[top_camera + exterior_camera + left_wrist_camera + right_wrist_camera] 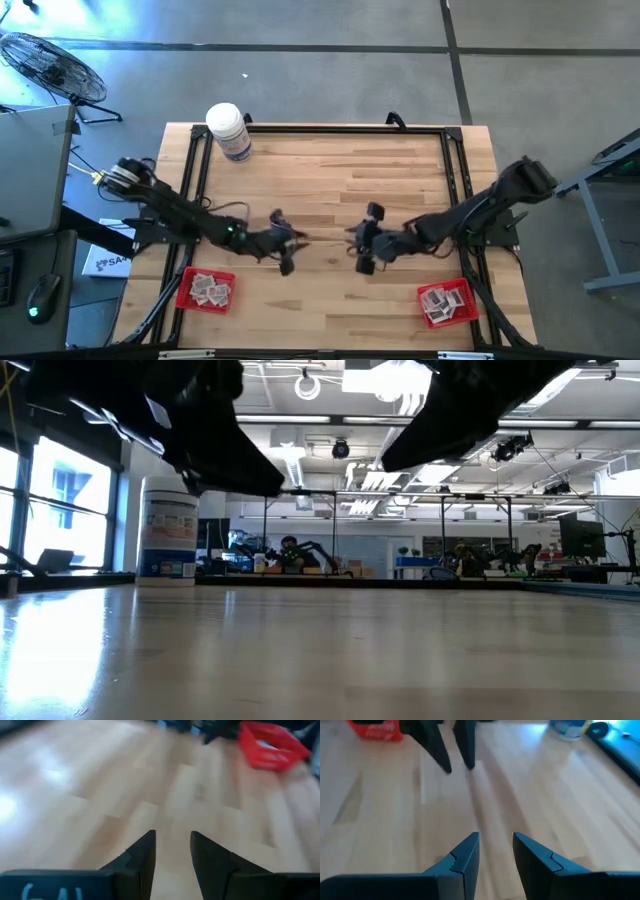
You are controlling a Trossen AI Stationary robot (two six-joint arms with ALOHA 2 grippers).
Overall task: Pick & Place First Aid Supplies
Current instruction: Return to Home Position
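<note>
Small white packets (210,289) lie in a red tray (187,295) near the table's near-left corner. More packets (440,300) lie in a second red tray (465,312) near the near-right corner. My left gripper (288,250) hovers over bare wood at mid-table, left of centre, and its own wrist view shows it open and empty (172,836). My right gripper (362,250) faces it from right of centre, also open and empty (496,837). The right tray (270,745) shows beyond the left fingers, and the left tray (375,730) beyond the right fingers.
A large white bottle (228,130) with a white cap stands near the far-left corner and also shows in the low view (168,530). A black frame (330,129) runs around the tabletop. Bare wood lies between and beneath the two grippers.
</note>
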